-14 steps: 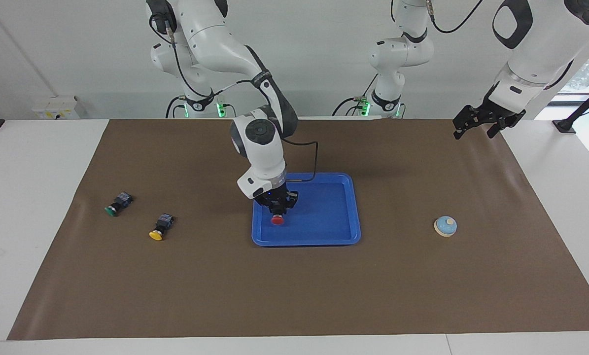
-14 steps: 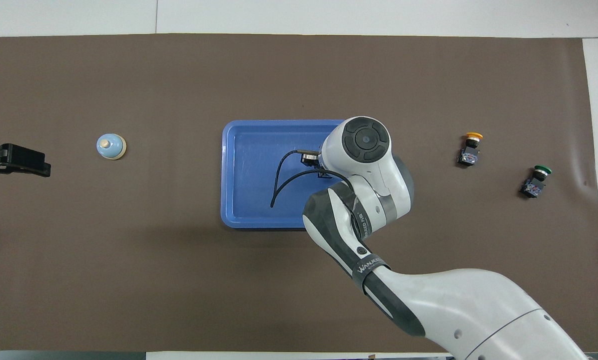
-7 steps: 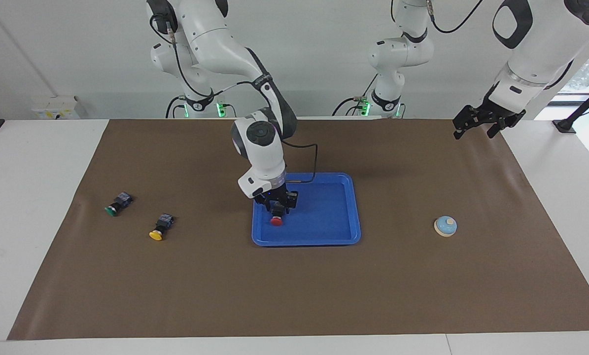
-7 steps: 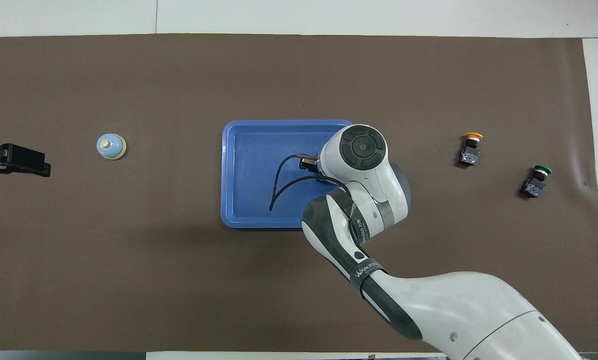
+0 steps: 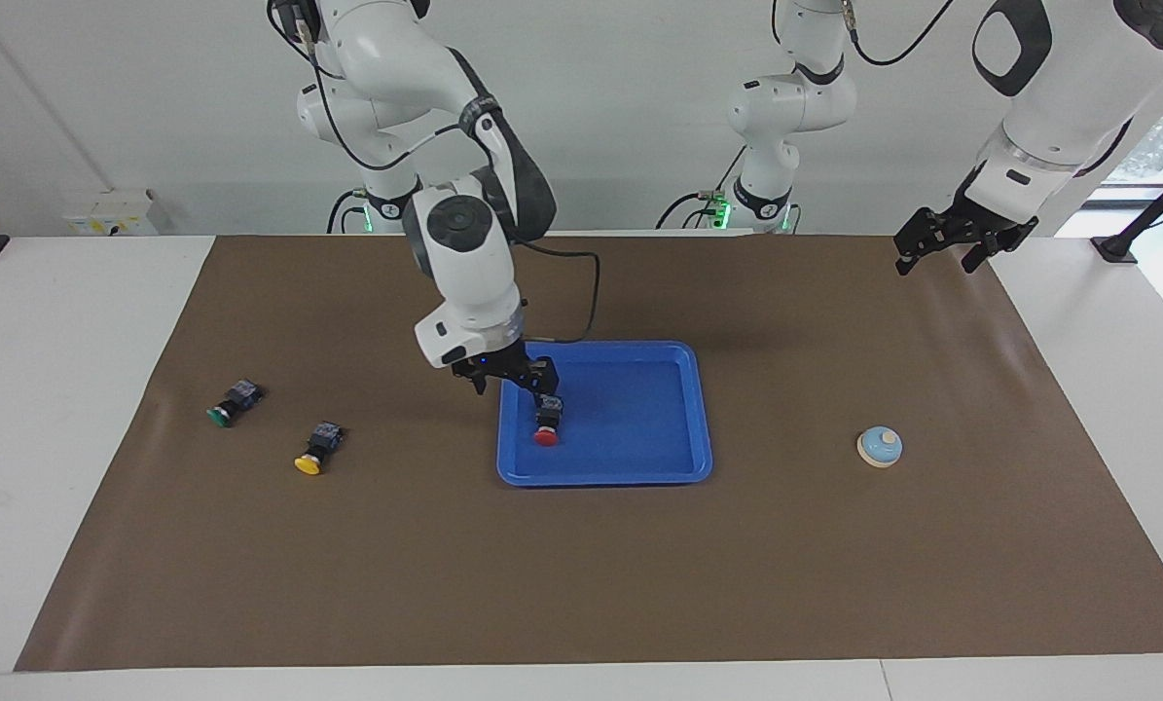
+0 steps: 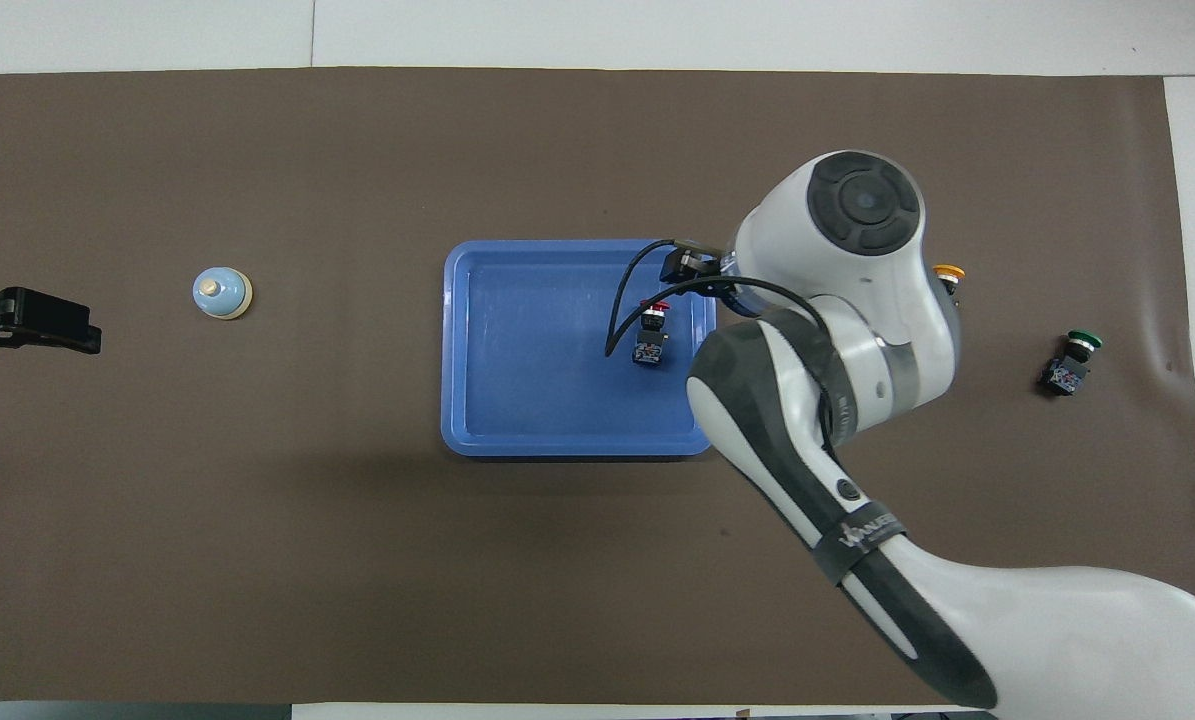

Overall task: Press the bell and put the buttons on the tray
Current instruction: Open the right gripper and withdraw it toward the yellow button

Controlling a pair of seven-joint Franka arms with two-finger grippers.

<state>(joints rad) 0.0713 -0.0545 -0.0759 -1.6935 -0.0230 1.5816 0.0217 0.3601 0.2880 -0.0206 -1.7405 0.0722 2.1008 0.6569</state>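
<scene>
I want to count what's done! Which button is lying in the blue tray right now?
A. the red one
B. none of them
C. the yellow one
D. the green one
A: the red button lies inside the blue tray, while the yellow button and the green button sit on the brown mat toward the right arm's end of the table.

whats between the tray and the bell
Nothing: only bare brown mat separates the tray from the bell. The facing and overhead views both show that stretch bare.
</scene>
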